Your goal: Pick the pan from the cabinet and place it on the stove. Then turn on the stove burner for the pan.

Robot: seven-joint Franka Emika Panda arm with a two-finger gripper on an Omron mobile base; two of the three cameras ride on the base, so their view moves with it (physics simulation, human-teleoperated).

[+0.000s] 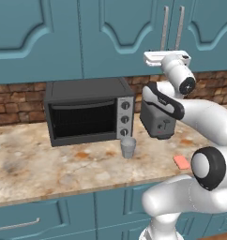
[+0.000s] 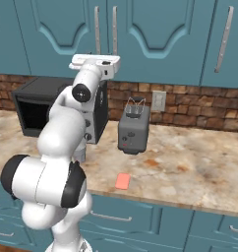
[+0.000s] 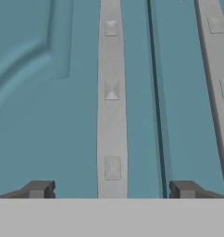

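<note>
The arm is reaching up from the base toward the cabinet (image 1: 124, 37), whose teal raised-panel doors are standing shut above the surface (image 1: 64, 168). The hand (image 3: 111, 190) is sitting right in front of the doors with its fingers spread wide and nothing between them but a door's long silver bar handle (image 3: 111, 92), which is running up the middle of the hand view between the two dark fingertips (image 3: 37, 189). Just beside that handle the dark seam between two doors is running parallel to it, and a second bar handle (image 3: 218, 69) is lying on the neighbouring door at the right edge of that view. The pan cannot be seen anywhere with the doors closed. In the left base view the white hand is hovering level with the lower ends of the paired handles. Below, on the marbled surface against a brick backsplash, a dark toaster oven (image 1: 89, 112) is standing, with a small grey cup (image 1: 128, 147) just in front of it, a grey toaster (image 2: 134, 130) beside it, and a small pink sponge (image 2: 123, 181) lying near the front edge.
</note>
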